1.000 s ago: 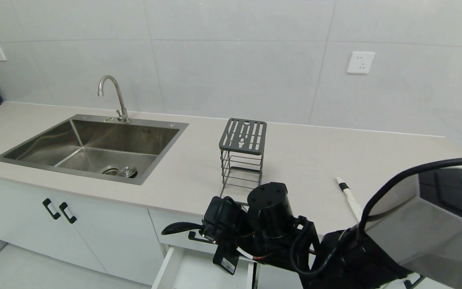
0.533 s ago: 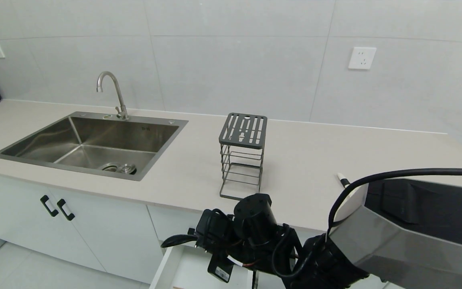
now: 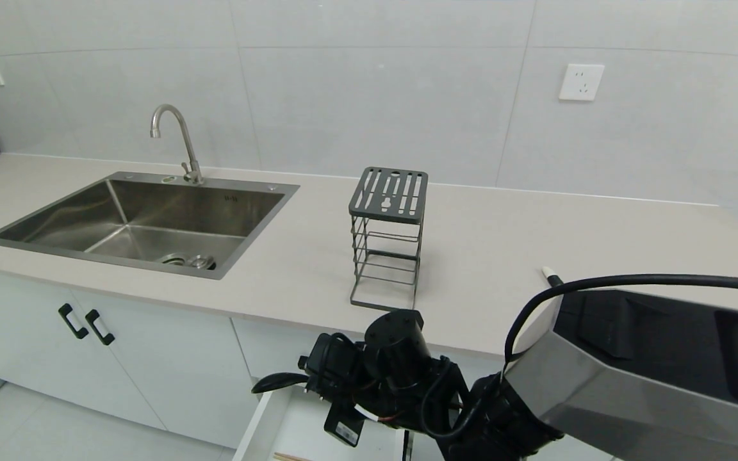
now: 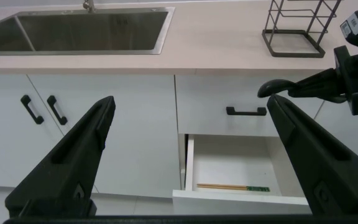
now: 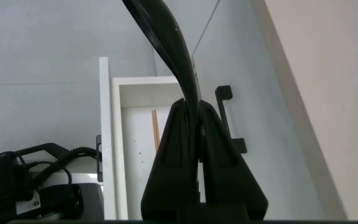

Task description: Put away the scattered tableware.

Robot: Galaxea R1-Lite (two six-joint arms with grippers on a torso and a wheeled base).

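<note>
My right gripper (image 3: 312, 379) is shut on the handle of a black spoon (image 3: 277, 382), held level in front of the counter edge and above an open white drawer (image 3: 260, 430). In the right wrist view the spoon (image 5: 164, 38) sticks out from the shut fingers (image 5: 180, 132) over the drawer (image 5: 132, 163), where a pair of chopsticks (image 5: 154, 130) lies. My left gripper (image 4: 191, 152) is open, low in front of the cabinets, facing the drawer (image 4: 235, 158) with the chopsticks (image 4: 232, 187) in it. A white utensil with a black band (image 3: 549, 276) lies on the counter, partly hidden behind my right arm.
A dark wire rack (image 3: 387, 237) stands on the counter (image 3: 484, 250) just behind my right gripper. The steel sink (image 3: 138, 221) with its tap (image 3: 173, 137) lies to the left. A closed drawer with a black handle (image 4: 246, 112) sits above the open one.
The head camera has tilted, so the counter sits higher in the picture. My right gripper with the spoon has sunk lower in front of the counter edge, toward the open drawer.
</note>
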